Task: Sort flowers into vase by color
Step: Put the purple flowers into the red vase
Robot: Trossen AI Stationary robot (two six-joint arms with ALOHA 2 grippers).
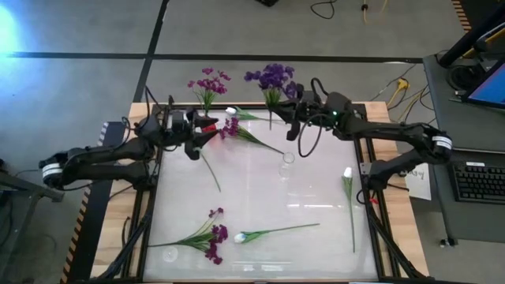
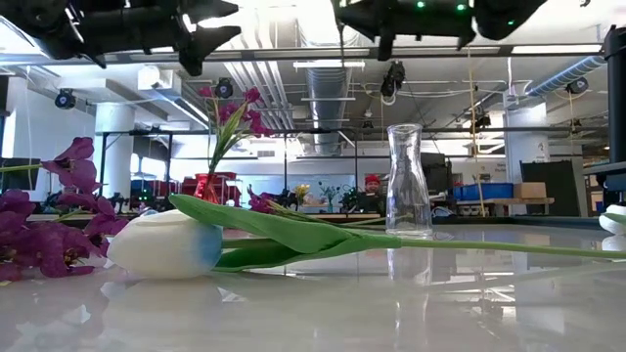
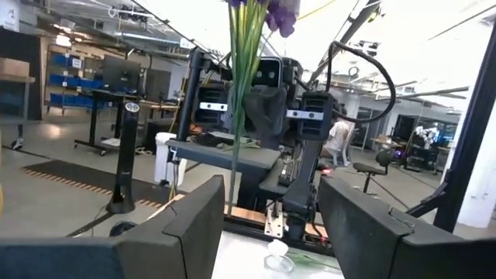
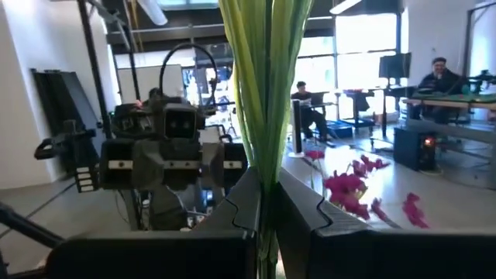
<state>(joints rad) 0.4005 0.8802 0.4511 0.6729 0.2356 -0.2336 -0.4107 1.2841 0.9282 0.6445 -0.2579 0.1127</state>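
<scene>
Flowers mostly lying flat on the pale table: near the front edge, a purple cluster just beside a white tulip; along the right side, another white tulip with its stalk running toward the front; toward the back, a magenta stem and a small white bud close together. Seen low across the table, the front white tulip lying on its side, stalk passing in front of an empty clear glass vase standing upright near the table's middle. Farther back on the left, a magenta spray rising from something red; cannot tell more of that holder. Held upright at the back of the table by the right gripper, fingers clamped shut on the green stalks: a bunch with dark purple blossoms. Facing it from the left, the left gripper, raised above the table, fingers spread apart with nothing between them.
</scene>
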